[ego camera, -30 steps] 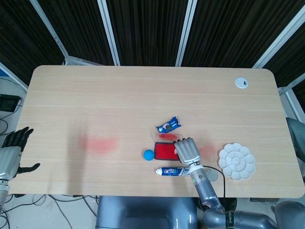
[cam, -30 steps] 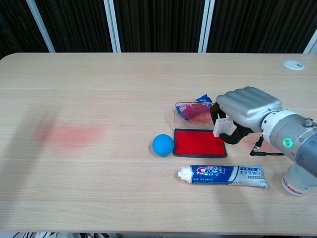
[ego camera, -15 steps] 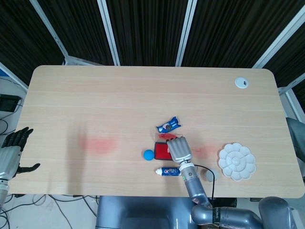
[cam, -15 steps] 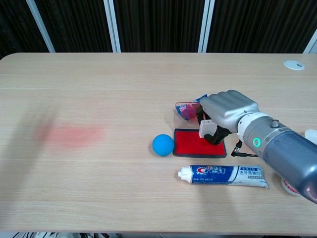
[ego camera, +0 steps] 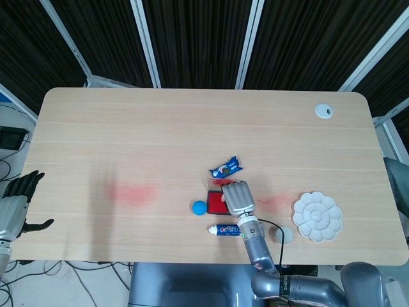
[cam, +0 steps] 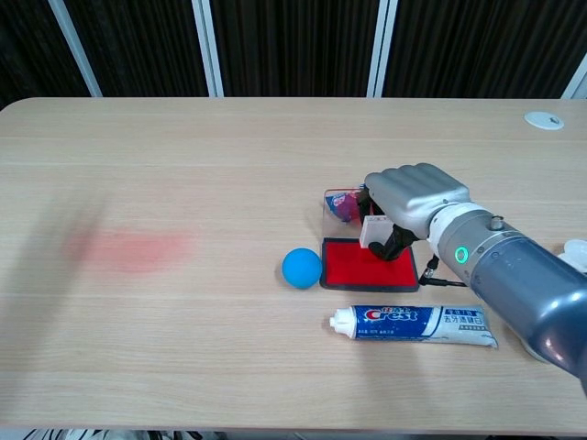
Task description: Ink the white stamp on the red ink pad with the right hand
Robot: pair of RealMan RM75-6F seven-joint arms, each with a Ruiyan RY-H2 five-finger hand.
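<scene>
Left hand (ego camera: 14,203) hung off the table's left edge, fingers loosely spread, holding nothing. On the table (cam: 183,137), left to right: faint red smear (cam: 128,247), blue ball (cam: 302,268), red ink pad (cam: 358,266), toothpaste tube (cam: 415,324) in front of it, a blue snack packet (ego camera: 225,169) behind it, white palette (ego camera: 317,217) far right.

Right hand (cam: 413,202) was curled around the white stamp (cam: 373,231), which sat above the right part of the pad. Whether the stamp face touched the ink could not be told from either view; it looked just above or barely on.

Progress: stamp picked up and brought over the pad; pressing down likely remained, then lifting off.

Compared with a second earlier, the right hand and stamp had moved left, from off the pad's right edge to over the pad. The left hand, ball and tube were unchanged.
</scene>
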